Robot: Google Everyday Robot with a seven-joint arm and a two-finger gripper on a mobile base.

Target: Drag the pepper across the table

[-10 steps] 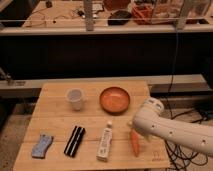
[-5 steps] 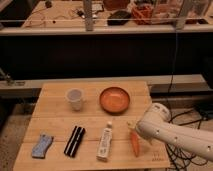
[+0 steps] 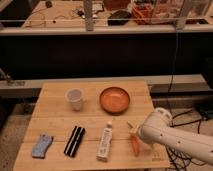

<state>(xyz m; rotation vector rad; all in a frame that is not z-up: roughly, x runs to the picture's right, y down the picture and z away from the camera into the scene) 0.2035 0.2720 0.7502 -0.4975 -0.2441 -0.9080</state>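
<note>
The pepper (image 3: 135, 144) is orange and elongated, with a greenish stem end pointing away from me. It lies on the wooden table (image 3: 55, 120) near the front right corner. My gripper (image 3: 138, 133) is at the end of the white arm (image 3: 165, 136) that reaches in from the right. It sits right at the pepper's upper end and is mostly hidden by the arm's white casing. I cannot tell whether it touches the pepper.
A white cup (image 3: 75, 98) and an orange bowl (image 3: 114, 99) stand at the back of the table. A white tube (image 3: 104, 141), a black flat object (image 3: 74, 141) and a blue-grey object (image 3: 42, 145) lie along the front. The table's right edge is close to the pepper.
The white arm has shifted a little to the right and lower over the table's right side. The pepper has stayed in about the same place.
</note>
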